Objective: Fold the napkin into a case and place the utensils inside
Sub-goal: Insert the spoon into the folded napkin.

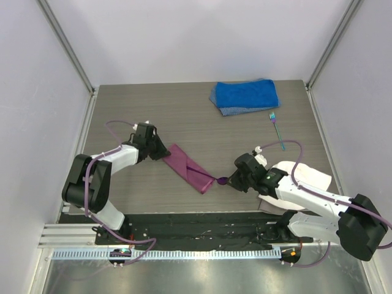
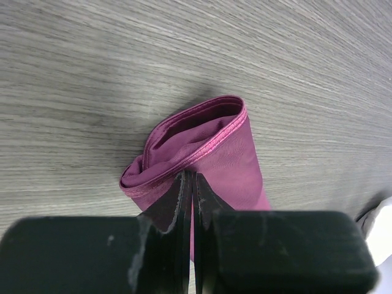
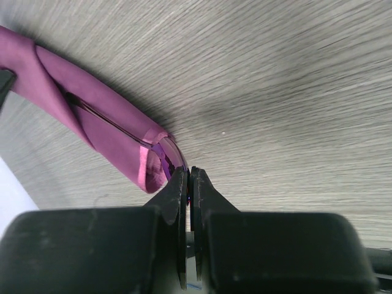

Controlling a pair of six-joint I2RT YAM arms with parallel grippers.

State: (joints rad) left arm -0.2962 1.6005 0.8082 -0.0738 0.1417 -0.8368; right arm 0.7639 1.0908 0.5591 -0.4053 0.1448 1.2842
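Note:
The magenta napkin [image 1: 187, 166] lies as a narrow folded strip, the case, slanting across the table's middle. My left gripper [image 1: 164, 153] is shut on its upper-left end; the left wrist view shows the cloth's open mouth [image 2: 214, 147] just past the closed fingertips [image 2: 191, 177]. The spoon's purple bowl [image 1: 222, 180] sticks out of the strip's lower-right end. My right gripper [image 1: 229, 179] is shut on the bowl's edge [image 3: 168, 156]. Its thin dark handle [image 3: 104, 116] runs along the strip and slips under a fold. The teal fork [image 1: 277, 128] lies alone at the back right.
A thick blue towel [image 1: 245, 96] sits folded at the back, right of centre. A white cloth [image 1: 312, 177] lies under my right arm near the right wall. White walls enclose the table on three sides.

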